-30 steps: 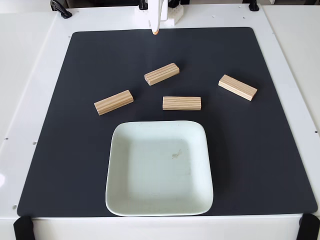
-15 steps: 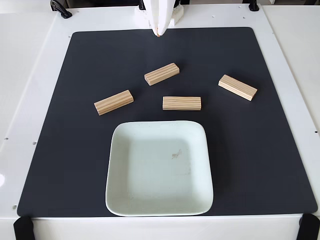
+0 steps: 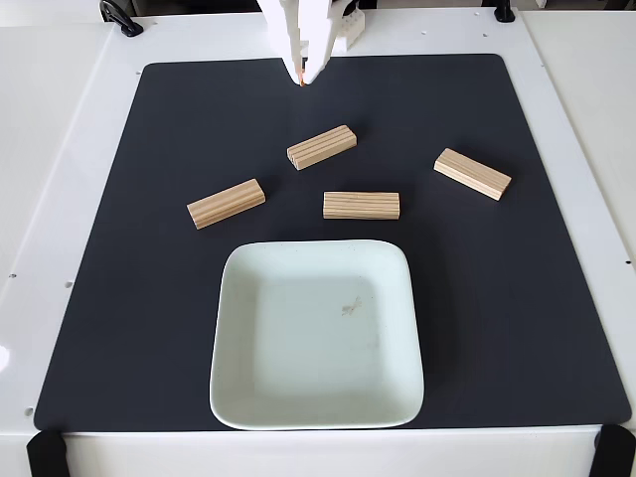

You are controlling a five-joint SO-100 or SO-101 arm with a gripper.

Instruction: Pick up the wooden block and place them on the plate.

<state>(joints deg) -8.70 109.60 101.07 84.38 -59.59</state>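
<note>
Where the black mat (image 3: 517, 328) comes closest to the camera in the fixed view, the plate (image 3: 243, 388) sits on it, a pale mint square dish with rounded corners, glossy, with a small brownish speck (image 3: 349, 308) a little right of its middle. Nothing lies in it. The mat itself rests on a white table (image 3: 45, 149), and two black clamps show at the table's near corners.

Just beyond the plate's far rim lies the middle block (image 3: 361, 205), level across the picture and near the rim without touching it. To its left, well apart, the left block (image 3: 227, 203) lies at a slight slant, its right end farther away. Farther back, the upper block (image 3: 321, 147) is slanted the same way, close to the middle block but apart from it. Off to the right, the right block (image 3: 472, 174) slants the opposite way, alone on the mat. All four lie flat on the mat, none on the plate.

At the mat's far edge the white gripper (image 3: 303, 78) points down, its orange-tinted tip above the mat, beyond the upper block and clear of every block. Its fingers appear pressed together, with nothing between them.
</note>
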